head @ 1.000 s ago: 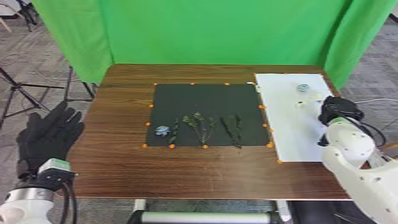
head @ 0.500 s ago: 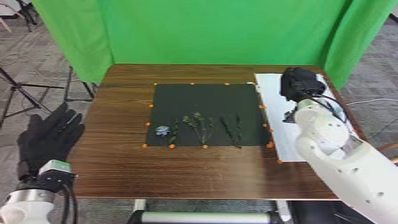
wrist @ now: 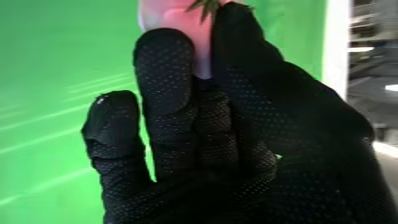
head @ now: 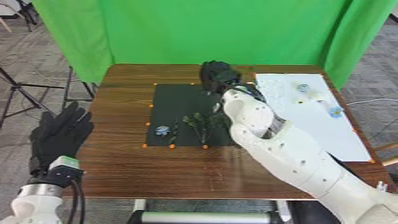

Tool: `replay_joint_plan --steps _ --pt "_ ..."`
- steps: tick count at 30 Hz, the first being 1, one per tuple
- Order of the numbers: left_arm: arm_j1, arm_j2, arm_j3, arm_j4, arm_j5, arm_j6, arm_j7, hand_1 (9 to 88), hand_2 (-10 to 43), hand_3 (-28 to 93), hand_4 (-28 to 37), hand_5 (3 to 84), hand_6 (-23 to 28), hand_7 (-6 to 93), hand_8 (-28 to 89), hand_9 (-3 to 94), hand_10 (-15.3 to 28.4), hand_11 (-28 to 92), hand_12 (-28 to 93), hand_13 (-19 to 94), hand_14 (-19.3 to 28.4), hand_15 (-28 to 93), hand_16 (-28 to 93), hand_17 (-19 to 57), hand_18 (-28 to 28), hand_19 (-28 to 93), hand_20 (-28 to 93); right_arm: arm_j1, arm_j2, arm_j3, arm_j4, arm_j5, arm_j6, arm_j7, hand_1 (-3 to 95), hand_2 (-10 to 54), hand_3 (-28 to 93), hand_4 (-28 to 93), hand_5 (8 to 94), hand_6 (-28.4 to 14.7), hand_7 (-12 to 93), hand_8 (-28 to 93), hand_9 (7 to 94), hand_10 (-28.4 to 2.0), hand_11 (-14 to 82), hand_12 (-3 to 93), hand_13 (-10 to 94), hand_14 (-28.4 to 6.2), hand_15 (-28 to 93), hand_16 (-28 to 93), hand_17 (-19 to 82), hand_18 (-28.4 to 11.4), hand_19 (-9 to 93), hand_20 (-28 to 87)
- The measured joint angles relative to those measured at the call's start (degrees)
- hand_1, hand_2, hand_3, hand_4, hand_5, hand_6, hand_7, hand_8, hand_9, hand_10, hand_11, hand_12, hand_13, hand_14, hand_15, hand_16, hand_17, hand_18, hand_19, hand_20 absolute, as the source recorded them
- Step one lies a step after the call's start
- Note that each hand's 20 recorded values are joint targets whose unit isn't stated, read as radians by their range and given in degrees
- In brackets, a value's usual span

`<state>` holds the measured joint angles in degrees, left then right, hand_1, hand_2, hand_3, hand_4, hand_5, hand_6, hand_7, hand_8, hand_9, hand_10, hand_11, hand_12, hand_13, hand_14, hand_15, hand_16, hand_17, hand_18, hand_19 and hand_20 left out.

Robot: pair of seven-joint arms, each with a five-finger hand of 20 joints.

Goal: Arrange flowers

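In the head view my right hand (head: 219,76) is over the far edge of the black mat (head: 182,100). The right wrist view has this hand (wrist: 209,125) pinching a pink flower (wrist: 176,17) with green leaves between thumb and fingers. A blue flower (head: 162,130), a dark stem (head: 174,132) and a green sprig (head: 197,121) lie on the mat's near part. My right forearm hides the mat's right side. Small flowers, one pale blue (head: 303,88) and another blue (head: 335,112), lie on the white sheet (head: 306,131). My left hand (head: 60,145) is open beside the table's left edge.
The brown table (head: 115,165) lies under the mat and sheet, with orange markers around them. A green curtain (head: 213,32) hangs behind its far edge. A dark stand (head: 25,95) is at the left.
My right hand has moved left from the white sheet to the mat's far edge, uncovering flowers on the sheet. My left hand has shifted slightly right.
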<state>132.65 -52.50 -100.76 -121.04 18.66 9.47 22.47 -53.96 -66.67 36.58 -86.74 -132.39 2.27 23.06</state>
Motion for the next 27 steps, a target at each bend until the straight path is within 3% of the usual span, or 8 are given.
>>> replay_joint_plan --steps 6,20,27 --pt "-1.06 0.98 1.52 0.54 0.0 0.0 0.04 27.7 12.1 66 -28.3 33.7 7.5 14.7 -10 26.8 13.3 18 9 19 12.0 27 -10 -5.4 10.2 26 6 1.38 -4.63 -3.59 4.68 -0.19 -1.0 -1.36 63.8 -9.5 71 -28 71.4 1.2 41 3 84.1 -7.4 14.9 48.9 72 -3.4 47 47 40 -18.2 86 39" --pt "-4.16 2.57 4.38 1.33 -0.41 -0.25 0.18 27.5 12.1 67 -28.3 34.5 7.6 14.3 -10 27.3 13.4 18 9 19 11.9 26 -10 -5.4 10.2 26 6 2.33 -9.6 -8.33 9.02 -1.35 1.04 -0.55 63.9 -9.5 70 -28 70.0 1.2 41 1 83.1 -7.7 14.6 48.2 71 -3.5 46 47 40 -18.3 86 39" --pt "-4.85 2.7 4.62 1.38 -0.49 -0.45 0.08 27.6 12.2 66 -28.3 34.6 7.5 13.2 -10 27.7 13.4 18 8 19 12.0 26 -10 -5.4 10.3 26 6 2.3 -10.24 -8.68 9.72 -1.69 0.83 -0.52 62.3 -9.5 72 -28 68.4 0.6 39 -2 81.7 -7.8 12.6 45.0 70 -3.6 43 45 40 -18.4 86 39"
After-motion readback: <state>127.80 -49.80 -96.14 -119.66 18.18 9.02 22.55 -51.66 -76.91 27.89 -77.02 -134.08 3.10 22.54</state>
